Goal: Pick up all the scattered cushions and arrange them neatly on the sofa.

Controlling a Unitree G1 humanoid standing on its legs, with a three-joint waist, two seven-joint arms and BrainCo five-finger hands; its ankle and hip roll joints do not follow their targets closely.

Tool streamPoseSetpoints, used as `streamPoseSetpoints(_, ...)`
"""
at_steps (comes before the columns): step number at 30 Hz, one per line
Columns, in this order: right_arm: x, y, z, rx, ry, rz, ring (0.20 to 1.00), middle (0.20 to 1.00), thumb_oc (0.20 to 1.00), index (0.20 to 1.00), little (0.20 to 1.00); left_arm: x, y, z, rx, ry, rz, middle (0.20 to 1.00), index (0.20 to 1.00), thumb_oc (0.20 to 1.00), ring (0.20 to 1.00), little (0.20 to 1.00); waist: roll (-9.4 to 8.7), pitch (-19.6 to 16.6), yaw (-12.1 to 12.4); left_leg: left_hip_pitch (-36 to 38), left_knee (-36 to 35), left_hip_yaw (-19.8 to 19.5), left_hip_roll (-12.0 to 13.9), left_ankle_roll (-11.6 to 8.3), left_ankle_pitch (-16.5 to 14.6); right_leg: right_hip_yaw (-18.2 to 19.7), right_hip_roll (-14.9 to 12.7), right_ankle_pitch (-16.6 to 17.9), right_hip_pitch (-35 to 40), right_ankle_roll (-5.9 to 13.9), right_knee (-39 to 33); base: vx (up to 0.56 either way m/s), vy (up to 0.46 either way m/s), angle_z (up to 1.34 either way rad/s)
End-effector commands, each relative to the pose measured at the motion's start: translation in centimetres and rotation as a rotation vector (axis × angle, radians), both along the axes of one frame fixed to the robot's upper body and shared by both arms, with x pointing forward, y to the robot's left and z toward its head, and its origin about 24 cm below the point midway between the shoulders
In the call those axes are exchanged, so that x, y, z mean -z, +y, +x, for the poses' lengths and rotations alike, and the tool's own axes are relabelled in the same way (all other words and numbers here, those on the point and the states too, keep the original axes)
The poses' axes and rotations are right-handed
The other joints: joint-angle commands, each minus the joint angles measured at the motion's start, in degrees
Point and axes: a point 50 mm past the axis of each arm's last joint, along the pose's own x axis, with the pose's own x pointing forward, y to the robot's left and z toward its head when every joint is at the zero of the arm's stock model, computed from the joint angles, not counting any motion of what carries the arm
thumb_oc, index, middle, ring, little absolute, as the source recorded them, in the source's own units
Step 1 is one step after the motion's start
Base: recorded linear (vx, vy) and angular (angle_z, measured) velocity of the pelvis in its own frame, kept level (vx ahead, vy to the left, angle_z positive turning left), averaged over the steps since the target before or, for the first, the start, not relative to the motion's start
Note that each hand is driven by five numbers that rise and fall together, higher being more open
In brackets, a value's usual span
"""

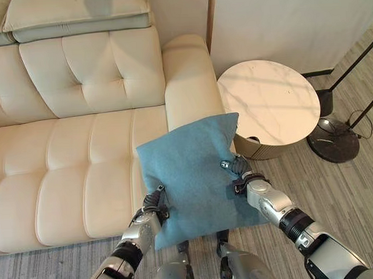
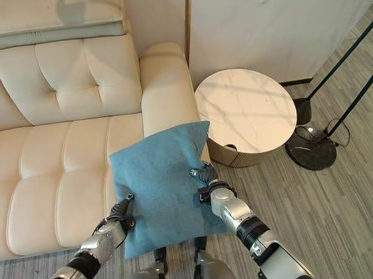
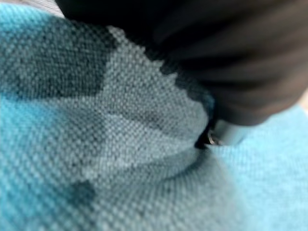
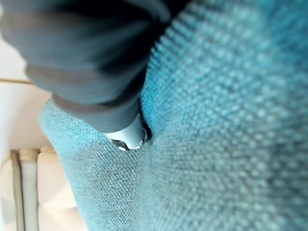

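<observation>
Each robot hand — left (image 1: 155,207), right (image 1: 239,169) — pinches the blue cushion (image 1: 191,170); it may slip and miss the sofa (image 1: 69,164)

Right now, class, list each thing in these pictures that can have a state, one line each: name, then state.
blue cushion: held up between both hands, in front of the sofa's right end, not yet on it.
left hand: pressed into the cushion's left edge, fingers hidden.
right hand: pressed into the cushion's right side, fingers hidden.
sofa: seat bare.
round side table: top bare.
</observation>
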Motion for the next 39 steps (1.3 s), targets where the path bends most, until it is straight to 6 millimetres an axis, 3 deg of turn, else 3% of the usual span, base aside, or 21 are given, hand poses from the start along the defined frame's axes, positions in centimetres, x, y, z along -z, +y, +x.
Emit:
streamPoseSetpoints(1, -1.2, 10.1, -4.2, -0.387, -0.023, 0.199, 0.200, 0.200, 0.200, 0.200, 0.200, -4.8, -8.9, 2.5, 0.309, -0.260, -0.082, 0.200, 0.200, 0.200, 0.200, 0.200, -0.87, -1.0, 2.0, -0.2, -0.3, -0.5, -1.9, -0.29, -4.8, 1.9, -3.2, -5.8, 0.9, 6.71, -0.2, -0.14, 0.109, 0.06)
streamPoseSetpoints(3, -1.2, 10.2, -4.4, -0.394, -0.023, 0.197, 0.200, 0.200, 0.200, 0.200, 0.200, -4.8, -8.7, 2.4, 0.305, -0.265, -0.073, 0.200, 0.200, 0.200, 0.200, 0.200, -0.92, -0.8, 2.2, -0.4, -0.3, -0.2, -1.9, -0.16, -4.8, 2.0, -3.2, -5.4, 0.3, 6.93, 0.1, -0.14, 0.066, 0.07)
streamPoseSetpoints(6, -1.5, 10.6, -4.5, -0.400, -0.039, 0.197, 0.200, 0.200, 0.200, 0.200, 0.200, -4.9, -7.7, 2.2, 0.259, -0.281, -0.051, 0.200, 0.200, 0.200, 0.200, 0.200, -0.37, -0.1, 2.8, -1.2, -0.3, 0.3, -0.9, 0.25, -3.7, 4.1, -3.2, -7.5, -2.2, 7.07, 6.4, -0.16, 0.030, -0.04)
streamPoseSetpoints(7, -1.3, 10.6, -4.7, -0.404, -0.036, 0.188, 0.200, 0.200, 0.200, 0.200, 0.200, -4.7, -7.4, 2.0, 0.245, -0.281, -0.050, 0.200, 0.200, 0.200, 0.200, 0.200, 0.06, -0.2, 3.4, -1.8, -0.3, -0.1, -0.5, 0.60, -3.5, 4.6, -3.1, -11.1, -1.6, 6.60, 11.2, -0.11, -0.024, -0.10)
streamPoseSetpoints(10, -1.2, 10.2, -4.8, -0.400, -0.041, 0.177, 0.200, 0.200, 0.200, 0.200, 0.200, -4.4, -7.1, 1.6, 0.251, -0.268, -0.038, 0.200, 0.200, 0.200, 0.200, 0.200, -0.18, -1.9, 4.0, -2.9, -0.3, -2.0, -0.9, 0.64, -3.3, 7.6, -2.1, -15.3, 1.6, 6.01, 15.5, -0.08, -0.087, 0.18)
streamPoseSetpoints(15, -1.0, 9.7, -4.9, -0.388, -0.040, 0.169, 0.200, 0.200, 0.200, 0.200, 0.200, -3.6, -6.3, 0.9, 0.244, -0.232, -0.022, 0.200, 0.200, 0.200, 0.200, 0.200, -1.90, -4.4, 5.8, -5.1, -0.3, -4.5, -1.9, 0.37, -2.1, 10.7, -1.4, -16.0, 8.3, 6.07, 12.8, -0.09, -0.167, 0.40)
streamPoseSetpoints(17, -1.1, 9.7, -4.9, -0.383, -0.036, 0.193, 0.200, 0.200, 0.200, 0.200, 0.200, -3.7, -5.5, 1.0, 0.216, -0.236, -0.022, 0.200, 0.200, 0.200, 0.200, 0.200, -2.43, -4.6, 6.8, -7.7, -0.3, -6.1, -1.1, -1.42, 1.6, 10.4, 0.2, -18.8, 10.3, 3.53, 6.9, -0.27, -0.252, 0.25)
streamPoseSetpoints(18, -1.1, 9.7, -4.9, -0.383, -0.036, 0.193, 0.200, 0.200, 0.200, 0.200, 0.200, -3.7, -5.5, 1.0, 0.216, -0.236, -0.022, 0.200, 0.200, 0.200, 0.200, 0.200, -2.43, -4.7, 6.7, -7.7, -0.3, -6.1, -1.1, -1.42, 1.6, 10.4, 0.2, -18.8, 10.3, 3.53, 6.9, -0.43, -0.374, 0.23)
streamPoseSetpoints(19, -1.4, 9.6, -4.9, -0.377, -0.046, 0.219, 0.200, 0.200, 0.200, 0.200, 0.200, -3.7, -5.5, 1.0, 0.222, -0.234, -0.027, 0.200, 0.200, 0.200, 0.200, 0.200, -1.82, -3.9, 6.9, -8.9, -0.3, -8.3, -0.7, -3.33, 4.6, 10.3, 2.6, -20.6, 10.6, 1.52, 6.1, -0.36, -0.276, 0.33)
streamPoseSetpoints(21, -1.3, 9.5, -5.2, -0.390, -0.043, 0.228, 0.200, 0.200, 0.200, 0.200, 0.200, -3.5, -5.5, 0.8, 0.235, -0.222, -0.032, 0.200, 0.200, 0.200, 0.200, 0.200, -0.56, -2.5, 6.4, -9.7, -0.3, -11.0, -0.3, -4.87, 6.9, 8.8, 4.3, -20.7, 10.0, 0.24, 6.7, -0.37, -0.252, 0.57)
streamPoseSetpoints(24, -1.2, 9.3, -5.3, -0.382, -0.044, 0.232, 0.200, 0.200, 0.200, 0.200, 0.200, -3.5, -5.6, 0.7, 0.239, -0.219, -0.031, 0.200, 0.200, 0.200, 0.200, 0.200, 0.68, -0.8, 5.5, -10.5, -0.3, -11.8, 0.0, -5.62, 6.8, 6.0, 5.1, -21.2, 8.2, -0.37, 8.8, -0.32, -0.158, 0.70)
streamPoseSetpoints(25, -1.0, 9.1, -5.4, -0.377, -0.038, 0.229, 0.200, 0.200, 0.200, 0.200, 0.200, -3.4, -5.8, 0.7, 0.241, -0.215, -0.033, 0.200, 0.200, 0.200, 0.200, 0.200, 1.09, -0.4, 5.0, -10.6, -0.3, -10.9, 0.2, -5.62, 6.4, 4.4, 5.1, -21.1, 7.8, -0.40, 9.1, -0.48, -0.189, 0.98)
streamPoseSetpoints(26, -1.2, 8.7, -5.1, -0.363, -0.052, 0.224, 0.200, 0.200, 0.200, 0.200, 0.200, -3.5, -6.1, 0.8, 0.244, -0.220, -0.038, 0.200, 0.200, 0.200, 0.200, 0.200, 1.17, 0.9, 4.4, -9.1, -0.3, -6.3, 1.0, -5.03, 5.9, 1.6, 4.2, -20.3, 7.8, -0.31, 8.6, -0.41, -0.146, 1.23)
streamPoseSetpoints(28, -1.3, 8.6, -5.1, -0.368, -0.056, 0.216, 0.200, 0.200, 0.200, 0.200, 0.200, -3.7, -6.0, 0.8, 0.244, -0.231, -0.047, 0.200, 0.200, 0.200, 0.200, 0.200, 0.28, 0.5, 4.5, -8.4, 5.4, -6.3, 0.7, -4.12, 3.7, 0.3, 3.2, -18.5, 8.1, -0.01, 6.5, -0.33, -0.099, 1.20)
streamPoseSetpoints(29, -1.8, 8.8, -5.0, -0.378, -0.077, 0.222, 0.200, 0.200, 0.200, 0.200, 0.200, -4.2, -6.1, 0.9, 0.239, -0.257, -0.054, 0.200, 0.200, 0.200, 0.200, 0.200, -0.38, 0.2, 4.4, -8.3, 10.4, -5.8, 0.3, -3.30, 0.4, -1.1, 2.2, -17.6, 8.1, -0.05, 4.9, -0.20, -0.042, 0.58)
streamPoseSetpoints(30, -1.8, 8.8, -5.0, -0.378, -0.077, 0.222, 0.200, 0.200, 0.200, 0.200, 0.200, -4.2, -6.1, 0.9, 0.239, -0.257, -0.054, 0.200, 0.200, 0.200, 0.200, 0.200, -0.37, 0.1, 4.3, -8.5, 10.5, -5.9, 0.3, -3.31, 0.4, -1.2, 2.2, -17.6, 8.0, -0.06, 4.9, -0.19, -0.027, 0.46)
streamPoseSetpoints(32, -2.3, 8.6, -4.8, -0.374, -0.099, 0.226, 0.200, 0.200, 0.200, 0.200, 0.200, -4.9, -6.6, 1.2, 0.247, -0.287, -0.068, 0.200, 0.200, 0.200, 0.200, 0.200, -0.62, -0.3, 3.8, -6.7, 13.7, -2.4, 1.1, -2.55, -3.6, -4.1, 1.2, -17.2, 7.7, -0.27, 3.0, -0.15, 0.018, 0.86)
streamPoseSetpoints(34, -2.4, 8.5, -4.7, -0.370, -0.103, 0.225, 0.200, 0.200, 0.200, 0.200, 0.200, -5.1, -6.7, 1.3, 0.252, -0.294, -0.070, 0.200, 0.200, 0.200, 0.200, 0.200, -0.53, -0.2, 3.7, -5.3, 13.7, -1.4, 1.7, -2.90, -4.9, -5.0, 1.0, -17.3, 7.9, -0.01, 2.7, -0.09, 0.055, 1.08)
streamPoseSetpoints(37, -2.6, 8.0, -4.5, -0.348, -0.113, 0.221, 0.200, 0.200, 0.200, 0.200, 0.200, -5.6, -7.3, 1.7, 0.275, -0.313, -0.075, 0.200, 0.200, 0.200, 0.200, 0.200, 0.13, -0.5, 2.6, -2.2, 11.3, 3.0, 3.8, -3.27, -6.7, -10.3, -0.5, -16.9, 6.8, 0.52, 2.4, -0.08, 0.137, 0.68)
streamPoseSetpoints(39, -2.6, 7.8, -4.5, -0.334, -0.114, 0.219, 0.200, 0.200, 0.200, 0.200, 0.200, -5.8, -7.8, 1.9, 0.296, -0.316, -0.078, 0.200, 0.200, 0.200, 0.200, 0.200, 1.34, -1.0, 1.9, -0.9, 3.2, 5.8, 3.7, -3.82, -3.9, -14.2, -1.4, -15.5, 5.3, 1.37, 2.1, -0.08, 0.216, 1.25)
